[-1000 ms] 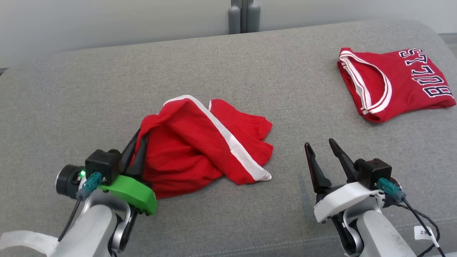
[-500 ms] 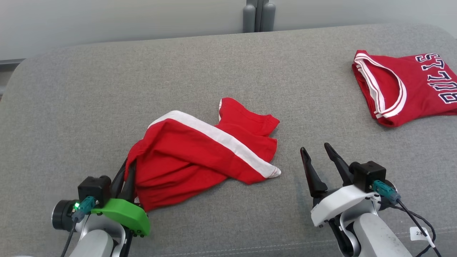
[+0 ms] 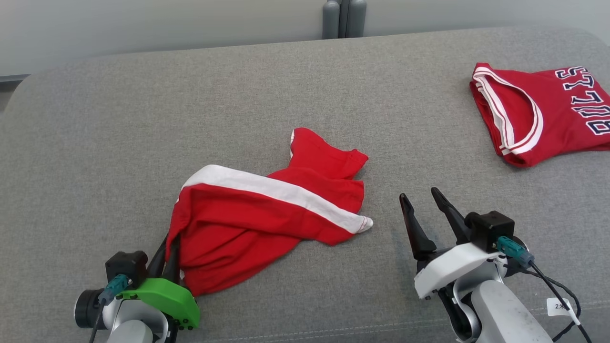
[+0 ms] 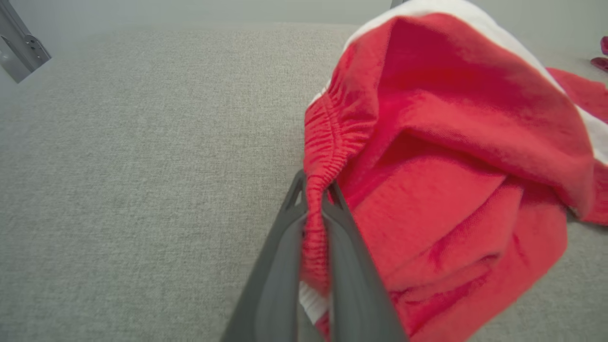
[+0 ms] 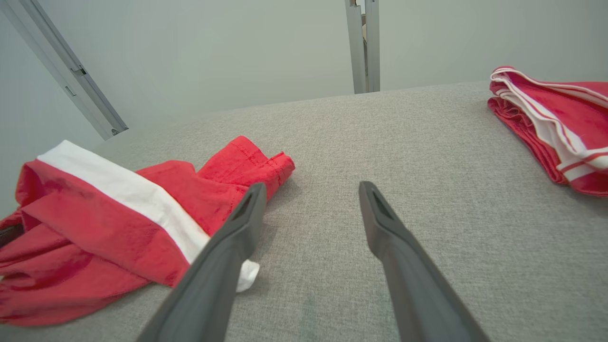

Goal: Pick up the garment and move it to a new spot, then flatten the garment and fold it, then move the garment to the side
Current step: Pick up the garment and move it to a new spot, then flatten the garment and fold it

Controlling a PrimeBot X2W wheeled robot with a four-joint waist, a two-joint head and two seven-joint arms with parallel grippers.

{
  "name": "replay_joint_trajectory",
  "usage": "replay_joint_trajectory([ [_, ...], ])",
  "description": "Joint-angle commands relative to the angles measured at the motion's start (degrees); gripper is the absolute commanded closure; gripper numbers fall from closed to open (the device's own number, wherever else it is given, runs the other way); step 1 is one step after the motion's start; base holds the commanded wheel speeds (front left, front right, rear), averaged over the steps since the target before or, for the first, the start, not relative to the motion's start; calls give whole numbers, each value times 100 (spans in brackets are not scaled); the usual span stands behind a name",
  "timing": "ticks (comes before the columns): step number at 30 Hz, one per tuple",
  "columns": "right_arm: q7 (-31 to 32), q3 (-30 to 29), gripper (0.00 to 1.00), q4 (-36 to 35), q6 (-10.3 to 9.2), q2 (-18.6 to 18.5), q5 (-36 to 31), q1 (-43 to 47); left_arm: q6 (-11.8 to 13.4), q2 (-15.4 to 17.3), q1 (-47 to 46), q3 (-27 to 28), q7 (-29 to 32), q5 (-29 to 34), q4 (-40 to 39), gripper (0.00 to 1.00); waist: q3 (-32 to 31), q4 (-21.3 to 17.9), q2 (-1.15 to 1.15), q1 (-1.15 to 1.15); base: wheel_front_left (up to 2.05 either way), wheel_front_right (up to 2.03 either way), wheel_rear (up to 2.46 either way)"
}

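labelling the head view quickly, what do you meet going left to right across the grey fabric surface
left claw with dark fingers on a green mount, shut on the shorts → crumpled red cloth shorts with a white side stripe → open right claw on a white mount → folded red jersey with white trim

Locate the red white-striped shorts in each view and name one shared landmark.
Head view: red shorts lower centre-left, on the grey cushion.
Left wrist view: right half, waistband pinched in the left gripper.
Right wrist view: lower left.
Shared landmark: the shorts' white stripe.
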Motion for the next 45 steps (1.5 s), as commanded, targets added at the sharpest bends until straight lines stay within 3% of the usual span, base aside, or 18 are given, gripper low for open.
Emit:
replay_joint_trajectory([
  [1, -23, 3, 0, 13, 0, -14, 30, -12, -37, -27, 66, 76, -20, 77, 29, 4, -7, 9, 0, 0, 0, 0, 0],
  [2, -23, -2, 0, 9, 0, -14, 32, -6, -55, -62, 74, 159, -20, 102, 31, 0, -13, 17, 0, 0, 0, 0, 0],
  [10, -23, -71, 0, -43, 0, 0, 38, 73, -169, -207, 246, 766, -20, 407, -488, 0, -51, 73, 0, 0, 0, 0, 0],
  [19, -23, -63, 0, -42, 0, 12, 62, 7, -313, -120, 3, 913, -20, 773, -886, 0, -31, -7, 0, 0, 0, 0, 0],
  [37, -23, -42, 0, -58, 0, 37, 80, -130, -556, 228, -1085, 413, 197, 737, 405, 0, 232, -557, 0, 0, 0, 0, 0],
  [45, -23, -58, 0, -35, 0, 42, 69, -128, -589, 220, -1239, 341, 456, 438, 1048, 0, 221, -627, 0, 0, 0, 0, 0],
])
